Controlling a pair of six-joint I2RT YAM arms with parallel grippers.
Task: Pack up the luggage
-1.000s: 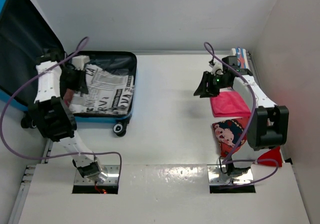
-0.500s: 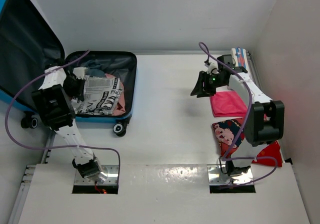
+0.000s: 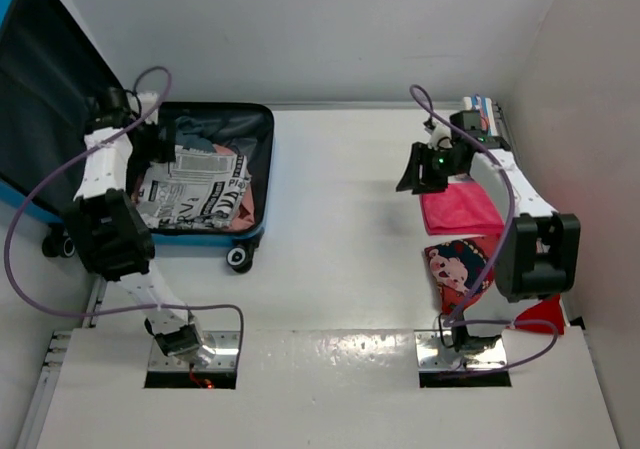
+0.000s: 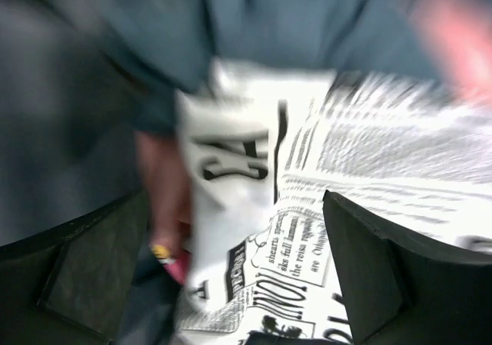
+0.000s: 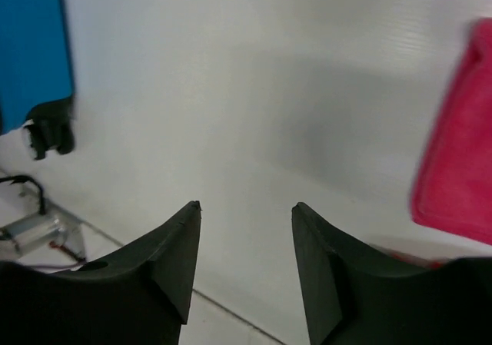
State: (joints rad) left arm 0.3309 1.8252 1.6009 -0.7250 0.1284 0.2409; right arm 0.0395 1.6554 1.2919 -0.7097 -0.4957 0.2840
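Left end effector (image 4: 234, 200), right end effector (image 5: 246, 207): both spread, empty; left over luggage (image 3: 45, 79).

Blurred newsprint cloth (image 4: 384, 168), seemingly inside luggage (image 3: 45, 89)

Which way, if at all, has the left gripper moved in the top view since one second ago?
Yes. The left gripper has shifted toward the luggage's far rim, away from its wheels.

Bare table (image 3: 340, 219) runs wide between the luggage (image 3: 45, 79) at its left edge and the pink cloth (image 3: 460, 209) near its right edge.
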